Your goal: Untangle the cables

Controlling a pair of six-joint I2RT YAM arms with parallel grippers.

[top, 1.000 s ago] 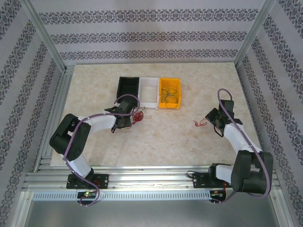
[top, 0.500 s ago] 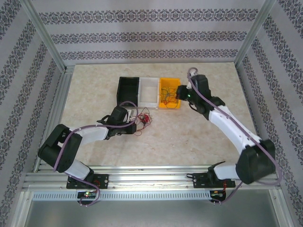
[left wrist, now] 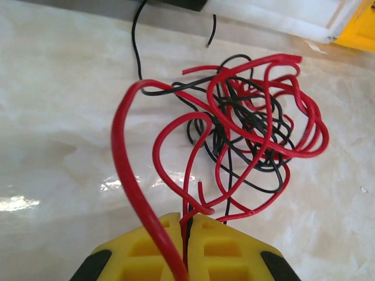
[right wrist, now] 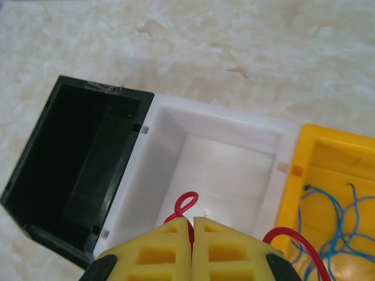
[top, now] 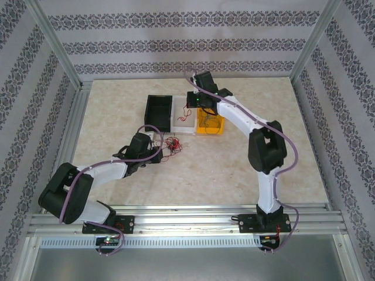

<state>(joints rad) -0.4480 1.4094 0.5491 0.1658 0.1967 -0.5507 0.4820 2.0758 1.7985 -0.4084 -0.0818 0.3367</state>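
Right ahead of my left hand (left wrist: 187, 225), on the surface (left wrist: 58, 117): red-and-black tangle of cables (left wrist: 252, 126), just short of the white bin (right wrist: 170, 126). Left hand is clamped together on a red strand and a black one where they run out of the knot. Over the white bin my right hand (right wrist: 191, 225) is pinched on a single red wire (right wrist: 186, 203). Blue-green wires (right wrist: 328, 216) lie in the yellow bin (right wrist: 328, 146) next door.

Handling guess: near weightless, springy, insulation likely slick. Loops hold their curl and snag each other, so a hard tug probably tightens the knot. Best hold is a free end or an outer loop, never mid-bundle, with the other hand pinning the rest.
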